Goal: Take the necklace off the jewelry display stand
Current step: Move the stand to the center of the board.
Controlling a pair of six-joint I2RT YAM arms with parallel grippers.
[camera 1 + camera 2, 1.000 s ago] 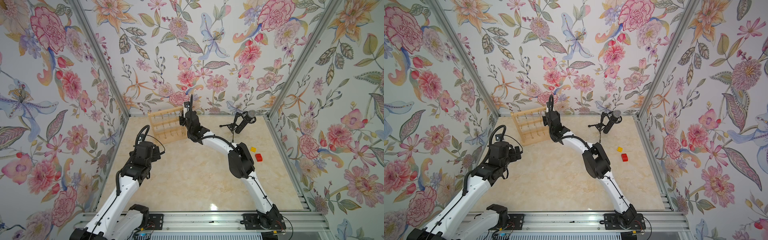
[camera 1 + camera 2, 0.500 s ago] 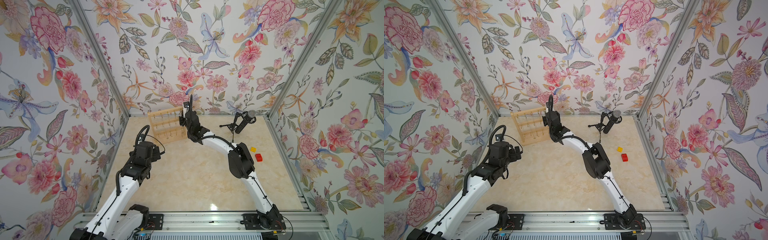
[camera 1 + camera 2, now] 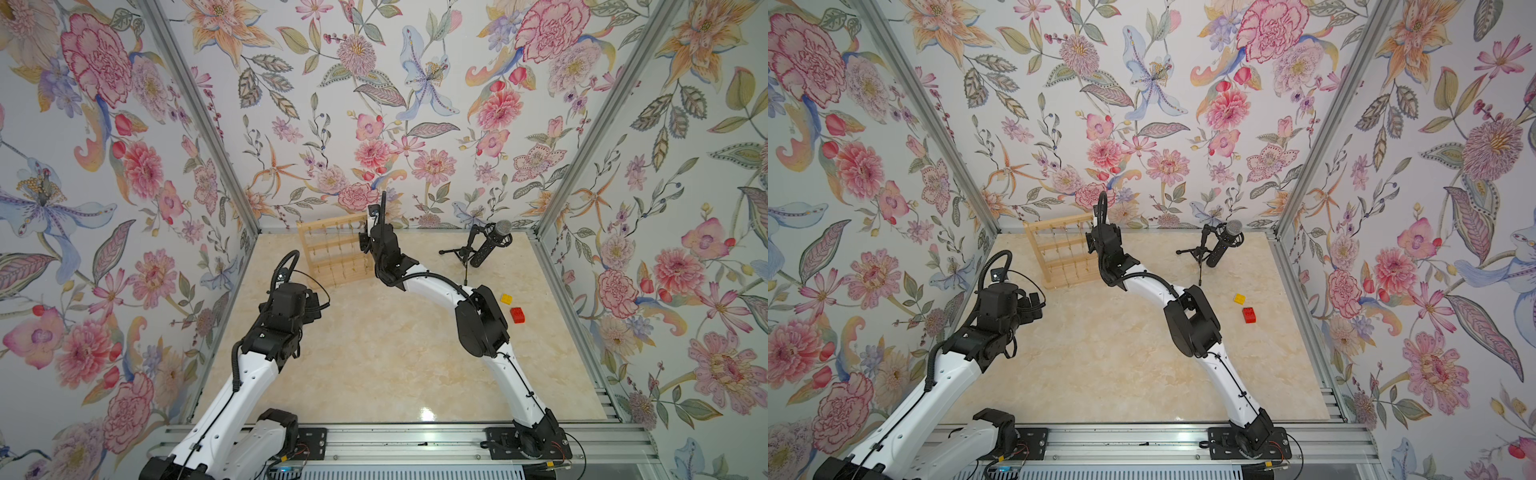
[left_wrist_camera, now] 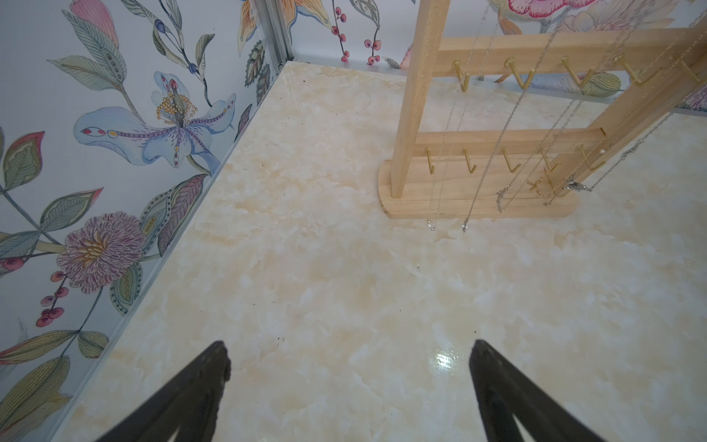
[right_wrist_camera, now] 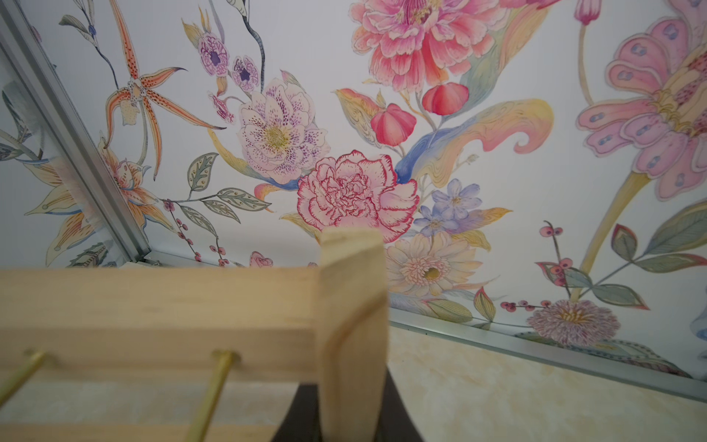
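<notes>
The light wooden jewelry display stand [image 3: 328, 253] [image 3: 1059, 253] stands near the back wall, left of the middle. Several thin chain necklaces [image 4: 465, 229] hang from its brass pegs, their ends reaching down past its base [image 4: 478, 208]. My right gripper [image 5: 350, 417] is shut on the stand's right upright post [image 5: 352, 325], close to the top bar; in both top views the wrist [image 3: 384, 245] hides the jaws. Nearer the front left, my left gripper [image 4: 349, 344] [image 3: 316, 305] hangs open over bare table, holding nothing.
A black microphone on a tripod [image 3: 486, 245] stands at the back right. A yellow brick [image 3: 506, 298] and a red brick [image 3: 517, 315] lie by the right wall. Floral walls enclose the table on three sides.
</notes>
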